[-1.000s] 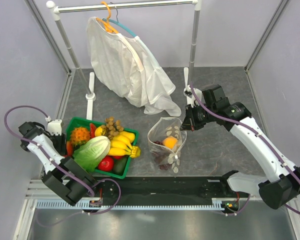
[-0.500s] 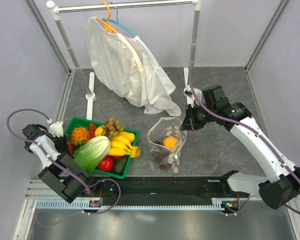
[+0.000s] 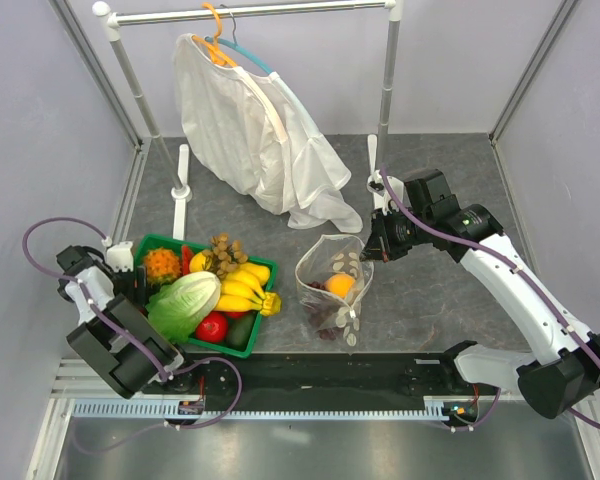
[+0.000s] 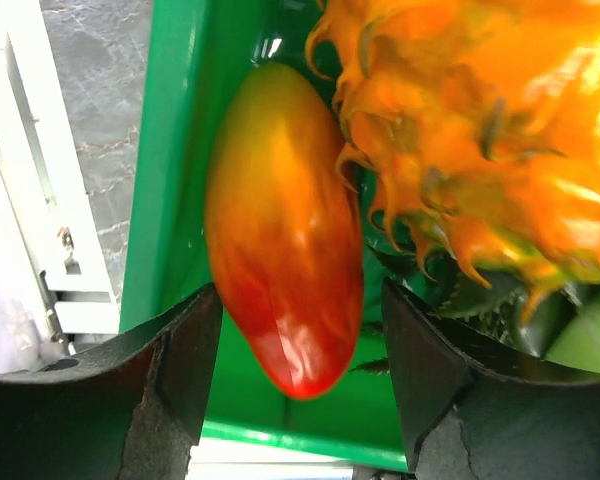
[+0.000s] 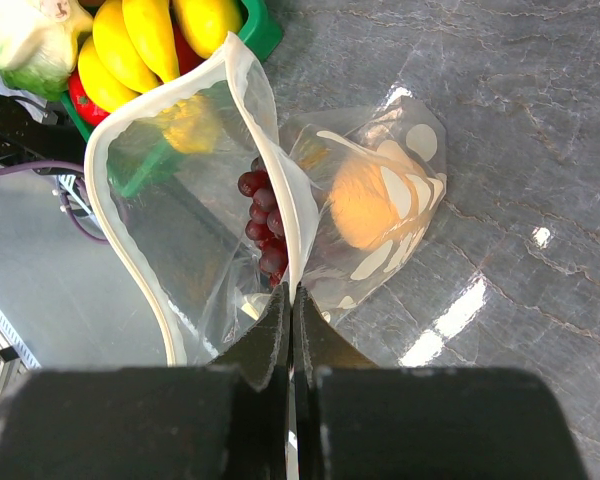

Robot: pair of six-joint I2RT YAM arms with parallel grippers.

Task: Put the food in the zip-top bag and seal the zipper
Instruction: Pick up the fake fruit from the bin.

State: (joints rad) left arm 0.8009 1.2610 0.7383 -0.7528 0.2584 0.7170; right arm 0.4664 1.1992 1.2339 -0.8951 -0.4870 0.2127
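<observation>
The clear dotted zip-top bag (image 3: 332, 285) stands open on the table right of the green basket. An orange peach-like ball (image 3: 340, 285) and a dark purple grape bunch (image 5: 265, 225) lie inside it. My right gripper (image 3: 371, 250) is shut on the bag's upper rim (image 5: 280, 200) and holds the mouth open. The zipper strip (image 5: 130, 250) runs round the opening. The tan berry bunch (image 3: 225, 250) lies at the basket's back edge. My left gripper (image 3: 132, 283) is open at the basket's left end, one finger on each side of an orange-red oblong fruit (image 4: 280, 230), not touching it.
The green basket (image 3: 168, 240) also holds a lettuce head (image 3: 185, 305), bananas (image 3: 242, 285) and a spiky orange fruit (image 4: 480, 130). Its green wall (image 4: 170, 150) is close to my left finger. A white garment (image 3: 250, 140) hangs on a rack at the back.
My left gripper has moved right, toward the basket's left end. The right arm and the bag have not moved.
</observation>
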